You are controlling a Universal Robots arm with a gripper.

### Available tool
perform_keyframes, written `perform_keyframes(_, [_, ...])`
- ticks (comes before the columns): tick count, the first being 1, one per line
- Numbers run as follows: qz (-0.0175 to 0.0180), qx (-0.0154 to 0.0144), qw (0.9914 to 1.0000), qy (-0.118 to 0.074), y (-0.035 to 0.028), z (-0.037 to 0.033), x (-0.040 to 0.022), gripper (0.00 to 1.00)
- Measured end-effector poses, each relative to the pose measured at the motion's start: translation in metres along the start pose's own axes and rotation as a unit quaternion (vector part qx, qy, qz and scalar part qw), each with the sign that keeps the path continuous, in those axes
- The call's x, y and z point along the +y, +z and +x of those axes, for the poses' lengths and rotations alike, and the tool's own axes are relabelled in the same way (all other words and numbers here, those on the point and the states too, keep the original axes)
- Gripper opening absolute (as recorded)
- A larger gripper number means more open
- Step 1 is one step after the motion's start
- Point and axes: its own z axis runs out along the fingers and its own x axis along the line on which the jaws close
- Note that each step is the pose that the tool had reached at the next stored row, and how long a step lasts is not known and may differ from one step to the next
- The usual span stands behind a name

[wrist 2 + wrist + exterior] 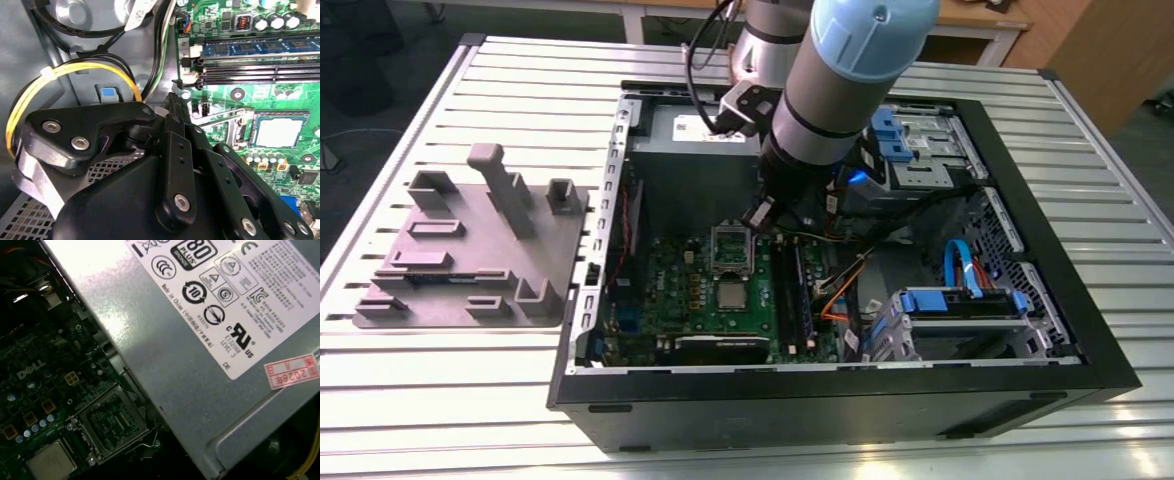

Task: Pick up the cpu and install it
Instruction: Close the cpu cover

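Observation:
The cpu (731,293), a small square chip with a silver top, lies flat in its socket on the green motherboard (670,290); it shows in both wrist views (277,132) (50,461). The socket's metal load plate (731,243) (112,422) stands hinged open just beyond the chip. My gripper (758,215) (171,100) hangs inside the open computer case (1041,250), by the far right corner of that plate and a short way from the cpu. It looks shut, its black fingers (180,150) meeting at the tip with nothing between them.
The grey power-supply box (700,130) (200,340) fills the case's far end behind the gripper. Memory sticks (790,280) (260,47) run beside the socket. Yellow cables (75,70) loop nearby, and blue drive caddies (961,300) sit on the exterior view's right. A grey tray with posts (467,250) lies left of the case.

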Motion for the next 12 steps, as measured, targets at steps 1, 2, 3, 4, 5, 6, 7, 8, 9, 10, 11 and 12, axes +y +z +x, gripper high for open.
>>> perform_keyframes(1, [0.001, 0.0013, 1.0, 0.0, 0.0002, 0.0001, 0.0, 0.1])
perform_keyframes(2, [0.002, 0.0025, 0.99999, 0.0, 0.0006, 0.0002, 0.0, 0.1])
perform_keyframes(3, [0.0021, 0.0028, 0.99999, 0.0, 0.001, 0.0003, -0.0001, 0.1])
perform_keyframes(4, [0.0022, 0.0029, 0.99999, 0.0, 0.0015, 0.0004, -0.0001, 0.1])
perform_keyframes(5, [0.0023, 0.003, 0.99999, 0.0, 0.002, 0.0005, 0.0, 0.1])
perform_keyframes(6, [0.0023, 0.0031, 0.99999, 0.0, 0.0023, 0.0008, 0.0, 0.1])
perform_keyframes(7, [0.0025, 0.0033, 0.99999, 0.001, 0.0027, 0.0009, 0.0002, 0.1])
perform_keyframes(8, [0.0029, 0.0039, 0.99999, 0.001, 0.0028, 0.001, 0.0003, 0.1])
perform_keyframes(9, [0.0036, 0.0047, 0.99998, 0.001, 0.003, 0.0011, 0.0004, 0.1])
perform_keyframes(10, [0.0041, 0.0055, 0.99998, 0.001, 0.003, 0.0013, 0.0006, 0.1])
perform_keyframes(11, [0.0043, 0.0058, 0.99997, 0.001, 0.003, 0.0015, 0.0009, 0.1])
perform_keyframes(12, [0.0045, 0.006, 0.99997, 0.001, 0.003, 0.0018, 0.0011, 0.1])
